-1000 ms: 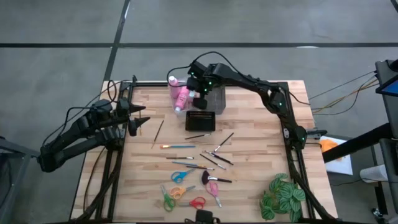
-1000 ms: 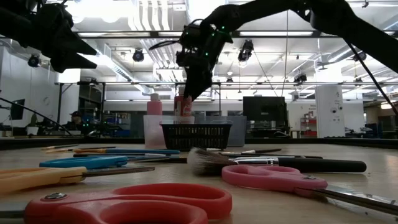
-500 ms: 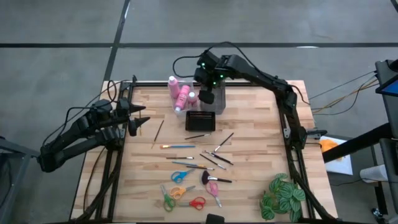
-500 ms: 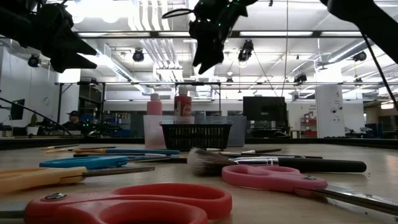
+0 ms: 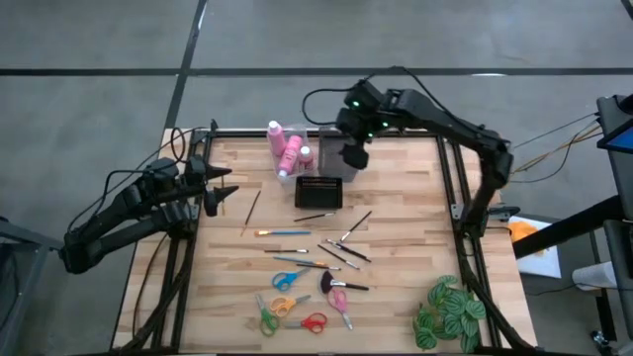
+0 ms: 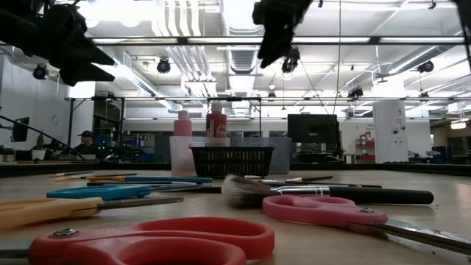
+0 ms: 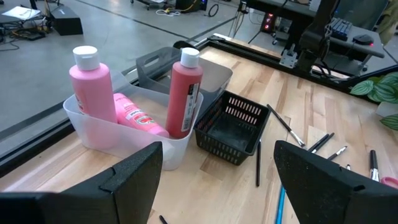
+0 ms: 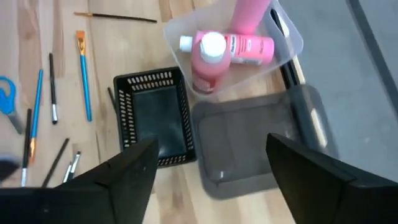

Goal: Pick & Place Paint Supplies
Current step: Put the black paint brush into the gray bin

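Observation:
Three pink bottles with white caps [image 5: 288, 148] sit in a clear bin: two stand upright [image 7: 185, 93] [image 7: 87, 84], and one lies on its side between them [image 8: 249, 46]. Thin paintbrushes [image 5: 331, 245] lie scattered mid-table. Small scissors with coloured handles [image 5: 287, 305] lie toward the near edge. My right gripper [image 5: 354, 154] [image 8: 211, 186] hangs open and empty, high above the grey bin. My left gripper [image 5: 220, 193] [image 7: 214, 180] waits open at the table's left edge.
A clear bin [image 7: 124, 134] holds the bottles at the table's far side. A black mesh basket [image 5: 318, 191] and a grey bin [image 8: 249, 143] stand next to it. A green leafy plant [image 5: 450, 311] sits at the near right corner. Bare wood lies along the right side.
My right gripper has risen from the upright bottle in the clear bin and swung toward the table's right, ending high over the grey bin. The bottle stays standing in the bin.

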